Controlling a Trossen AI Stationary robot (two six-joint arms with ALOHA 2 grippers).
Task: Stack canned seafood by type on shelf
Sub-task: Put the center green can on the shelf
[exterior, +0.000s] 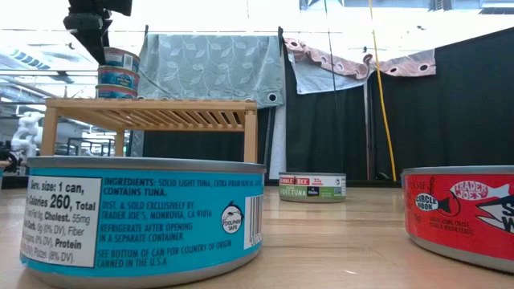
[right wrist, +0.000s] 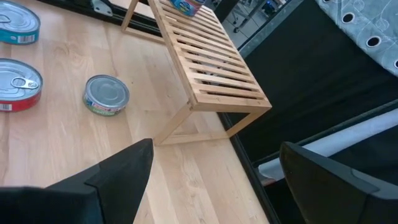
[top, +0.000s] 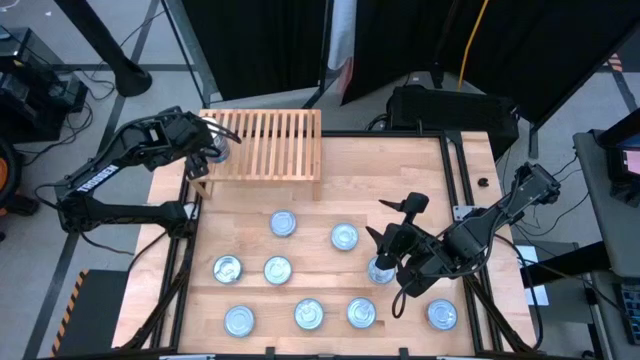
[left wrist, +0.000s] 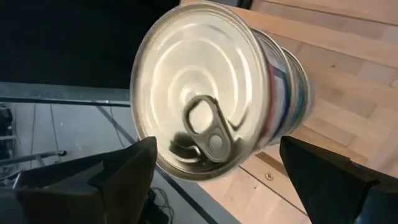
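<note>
L gripper [top: 207,148] hangs over tuna-can stack [left wrist: 214,118] at shelf [top: 265,143] end, jaws spread, nothing held. R gripper [top: 392,262] spread above loose can [top: 381,271] on table. Cans look rigid, slick-sided: grip across rim.

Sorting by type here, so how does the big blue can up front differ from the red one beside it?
The blue can has a turquoise label showing nutrition and ingredient text; the red can has a red label showing a fish logo. The blue can shows whole; the red can is cut off at the picture's edge. Both are flat tins on the table.

Lab: black curtains [exterior: 450,112], cables [top: 470,40].
</note>
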